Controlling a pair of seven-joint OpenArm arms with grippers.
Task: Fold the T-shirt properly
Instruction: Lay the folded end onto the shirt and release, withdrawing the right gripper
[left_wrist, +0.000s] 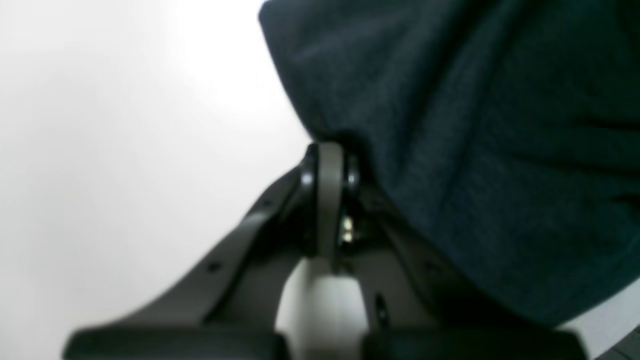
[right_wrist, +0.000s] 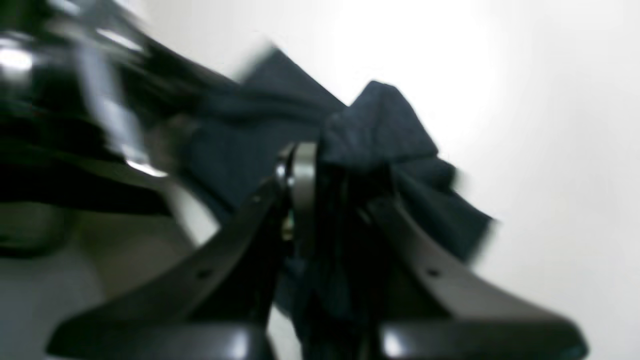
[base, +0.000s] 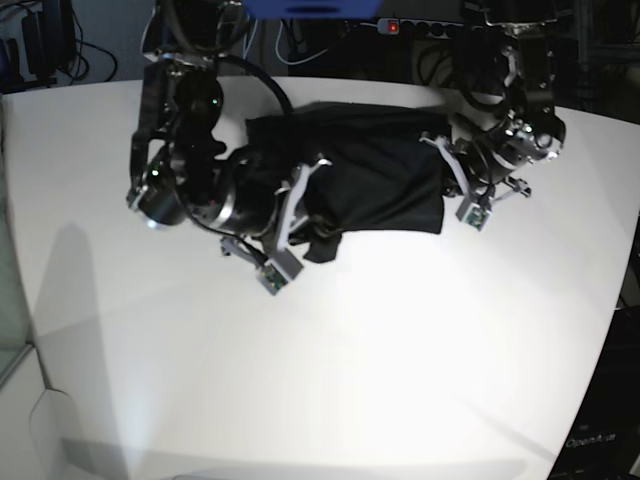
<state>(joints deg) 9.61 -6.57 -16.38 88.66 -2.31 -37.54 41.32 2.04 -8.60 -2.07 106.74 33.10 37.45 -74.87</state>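
Both wrist views blurred — fingertips half buried in fabric. T-shirt (base: 375, 185) lies bunched on white table (base: 350, 360) between arms; left gripper (left_wrist: 330, 165) clamped on its edge, right gripper (right_wrist: 312, 165) pinching a gathered fold.

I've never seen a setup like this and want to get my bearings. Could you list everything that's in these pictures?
T-shirt: one, dark charcoal-black, lying bunched on the far half of the table between the two arms.
Table: one, white, filling most of the base view; its near half is bare.
Cables and equipment: several, dark, behind the table's far edge; too dim to tell apart.
Right gripper: one, black, on the base view's left; shut on a bunched fold of the T-shirt.
Left gripper: one, black, on the base view's right; shut at the T-shirt's edge, though whether cloth is pinched is hidden.
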